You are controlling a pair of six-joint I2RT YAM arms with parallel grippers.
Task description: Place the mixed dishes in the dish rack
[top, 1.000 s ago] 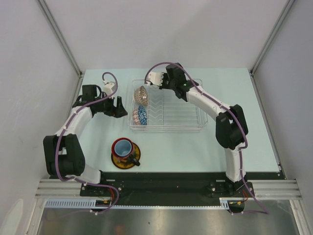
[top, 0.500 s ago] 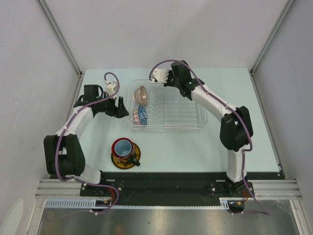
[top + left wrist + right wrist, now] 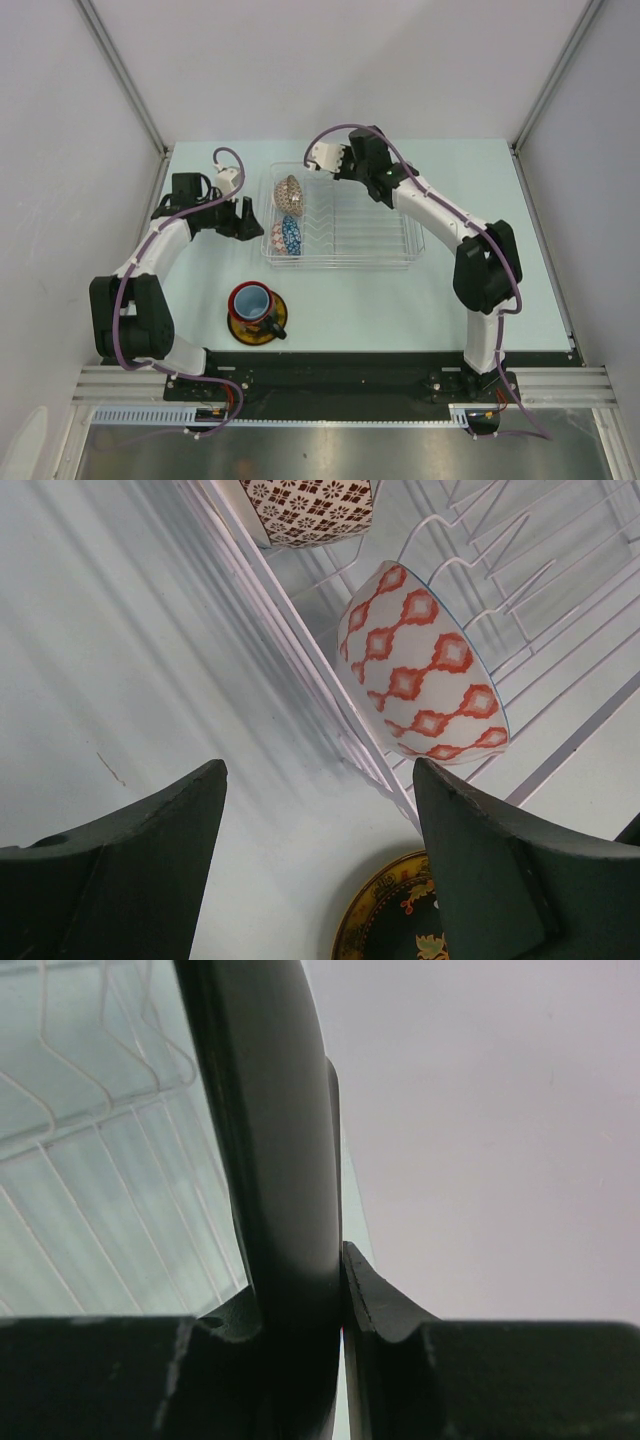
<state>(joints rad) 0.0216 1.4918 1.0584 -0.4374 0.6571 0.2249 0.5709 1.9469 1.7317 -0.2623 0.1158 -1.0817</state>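
1 rack (image 3: 372,243) holds 2: netted bowl (image 3: 289,188), blue bowl (image 3: 287,236); 1 mug (image 3: 251,299) on 1 saucer (image 3: 242,329); left pincer (image 3: 318,780) released, right pincer (image 3: 300,1300) grips 1 plate (image 3: 270,1110).

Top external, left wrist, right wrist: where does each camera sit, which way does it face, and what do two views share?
Top external: above and behind the bases, looking down on the table; left arm and right arm show, dish rack mid-table.
Left wrist: on the left gripper, facing the rack's side and the small bowl; both open fingers show.
Right wrist: on the right gripper, facing the rack's wires; its fingers clamp a black plate edge-on.
Shared: top and left wrist both show the small bowl.
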